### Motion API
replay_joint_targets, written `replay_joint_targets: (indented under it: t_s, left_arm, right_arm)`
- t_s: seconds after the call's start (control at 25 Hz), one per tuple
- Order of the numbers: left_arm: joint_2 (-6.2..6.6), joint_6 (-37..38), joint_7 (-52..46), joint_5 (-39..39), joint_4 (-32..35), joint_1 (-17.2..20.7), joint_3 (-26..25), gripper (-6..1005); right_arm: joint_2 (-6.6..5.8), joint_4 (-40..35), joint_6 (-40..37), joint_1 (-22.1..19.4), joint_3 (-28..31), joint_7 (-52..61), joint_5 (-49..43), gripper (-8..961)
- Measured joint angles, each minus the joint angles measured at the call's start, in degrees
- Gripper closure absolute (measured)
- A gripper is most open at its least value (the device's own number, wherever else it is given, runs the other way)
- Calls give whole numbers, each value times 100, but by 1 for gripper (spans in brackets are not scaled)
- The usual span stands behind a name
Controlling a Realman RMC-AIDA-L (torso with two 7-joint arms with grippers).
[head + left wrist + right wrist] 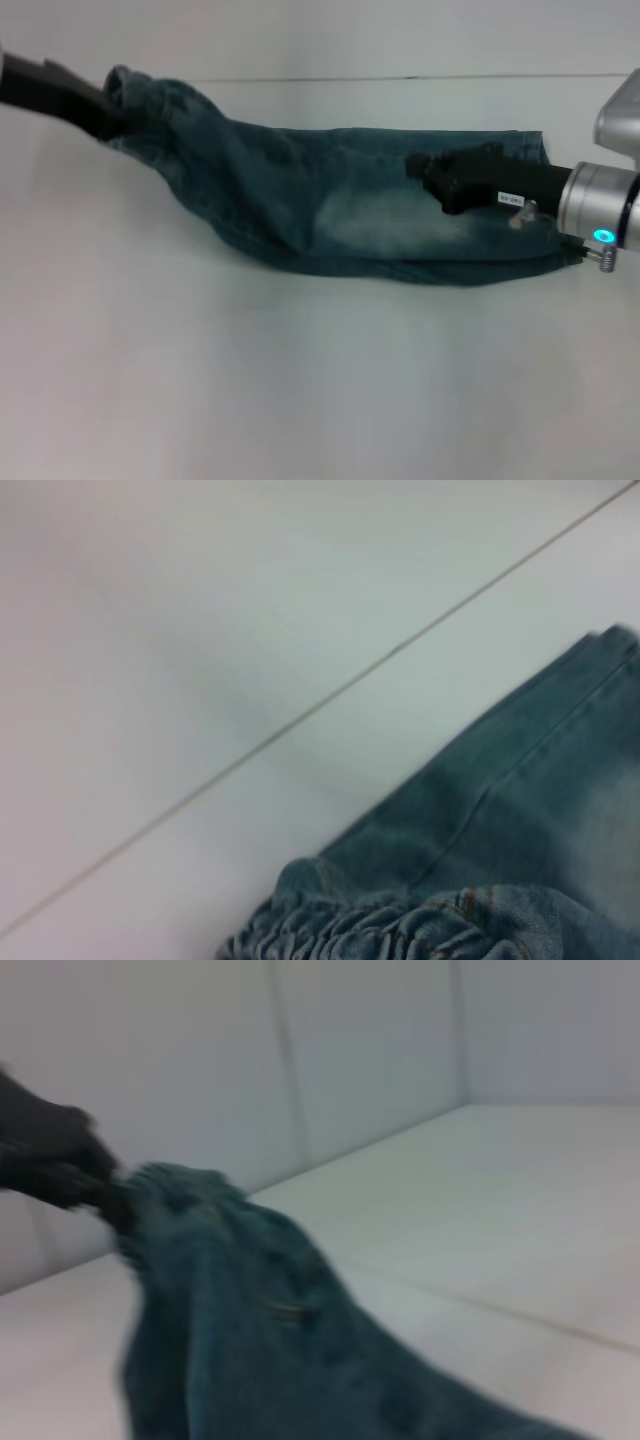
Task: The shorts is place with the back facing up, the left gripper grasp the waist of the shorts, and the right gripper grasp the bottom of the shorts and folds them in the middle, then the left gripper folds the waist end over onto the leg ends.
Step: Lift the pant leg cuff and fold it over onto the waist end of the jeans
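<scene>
The blue-green denim shorts lie folded lengthwise across the white table, stretched from left to right. At the far left my left gripper is shut on the waist and holds that end raised off the table; the right wrist view shows the same black gripper pinching the gathered band. The leg ends lie flat at the right. My right gripper, on the arm with the white label, hovers low over the pale bleached patch near the leg ends; I cannot see how it touches the cloth.
The white table spreads wide in front of the shorts. A thin seam runs across the table top, in front of the white wall.
</scene>
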Motion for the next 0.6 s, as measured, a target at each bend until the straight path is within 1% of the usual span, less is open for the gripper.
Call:
replay_joint_targets:
  t_s: [0.04, 0.12, 0.24, 0.36, 0.4, 0.48, 0.6]
  left_arm:
    - [3, 88, -67, -3, 91, -59, -2, 915]
    - [6, 279, -192, -47, 284, -192, -2, 915]
    - [-5, 525, -350, -148, 535, -384, -2, 916]
    - [-9, 701, -435, -256, 630, -566, -5, 916]
    - [-9, 779, -475, -287, 634, -650, 0, 916]
    - [-9, 868, -537, -299, 645, -763, 3, 916]
    - [-26, 944, -629, -331, 715, -909, 2, 917]
  right_arm:
    - [12, 265, 229, 52, 0, -387, 320, 875]
    - [33, 675, 563, 142, 0, -1034, 935, 895]
    - [74, 1368, 979, 324, 0, -2064, 2158, 924]
    - [113, 2106, 1180, 650, 1, -3005, 3266, 954]
    - [134, 2363, 1223, 821, 0, -3299, 3558, 954]
    - [160, 2698, 1314, 1094, 32, -3646, 3787, 954]
    - [169, 3178, 1536, 1560, 222, -4017, 3793, 953]
